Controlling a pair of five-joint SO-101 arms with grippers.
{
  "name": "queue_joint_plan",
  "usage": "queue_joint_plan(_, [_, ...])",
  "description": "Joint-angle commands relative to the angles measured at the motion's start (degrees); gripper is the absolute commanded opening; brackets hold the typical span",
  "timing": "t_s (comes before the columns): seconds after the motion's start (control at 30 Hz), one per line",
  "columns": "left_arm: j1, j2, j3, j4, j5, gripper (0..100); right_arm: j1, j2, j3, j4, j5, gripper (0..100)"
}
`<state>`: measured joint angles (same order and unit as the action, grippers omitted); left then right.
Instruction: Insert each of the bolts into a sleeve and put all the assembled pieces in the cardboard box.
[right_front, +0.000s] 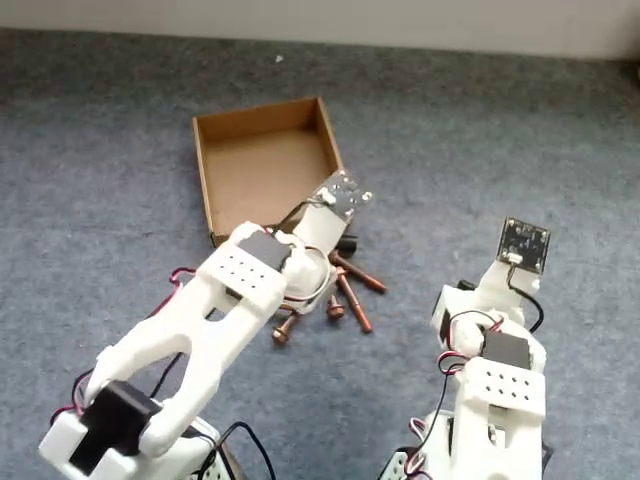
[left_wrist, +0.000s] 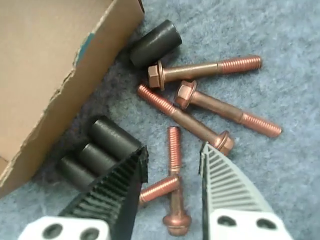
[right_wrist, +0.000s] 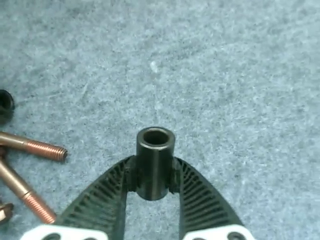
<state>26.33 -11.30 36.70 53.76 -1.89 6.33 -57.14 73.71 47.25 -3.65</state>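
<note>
Several copper bolts (left_wrist: 200, 107) lie scattered on the grey carpet beside the cardboard box (left_wrist: 45, 65). Hovering over them is my left gripper (left_wrist: 172, 160), open, with one bolt (left_wrist: 173, 192) lying between its fingers and untouched. Three black sleeves (left_wrist: 97, 152) are bunched against the box wall by the dark finger, and another sleeve (left_wrist: 155, 44) lies near the box corner. My right gripper (right_wrist: 154, 170) is shut on a black sleeve (right_wrist: 155, 142) whose open bore faces up toward the wrist camera. In the high view the bolts (right_front: 350, 290) lie just in front of the box (right_front: 265, 165).
Two bolts (right_wrist: 30, 147) and a sleeve end (right_wrist: 5, 106) sit off to one side of the right gripper. Bare carpet (right_front: 480, 140) stretches around the box and ahead of the right arm (right_front: 500, 340). The box interior holds nothing.
</note>
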Motion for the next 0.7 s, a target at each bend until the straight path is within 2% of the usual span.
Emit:
queue_joint_plan(0.0, [3.56, 2.77, -5.76, -1.93, 9.76, 20, 0.66, -1.71, -0.57, -1.27, -0.70, 0.5])
queue_joint_plan(0.1, [6.37, 5.49, -8.75, -1.93, 17.93, 20, 0.66, -1.71, -0.57, -1.27, -0.70, 0.5])
queue_joint_plan(0.2, [8.04, 8.75, -11.30, -1.93, 22.77, 20, 0.66, -1.71, -0.57, -1.27, -0.70, 0.5])
queue_joint_plan(0.67, [9.10, 25.89, -18.42, -1.93, 23.91, 19, 0.66, -1.71, -0.57, -1.27, -0.70, 0.5])
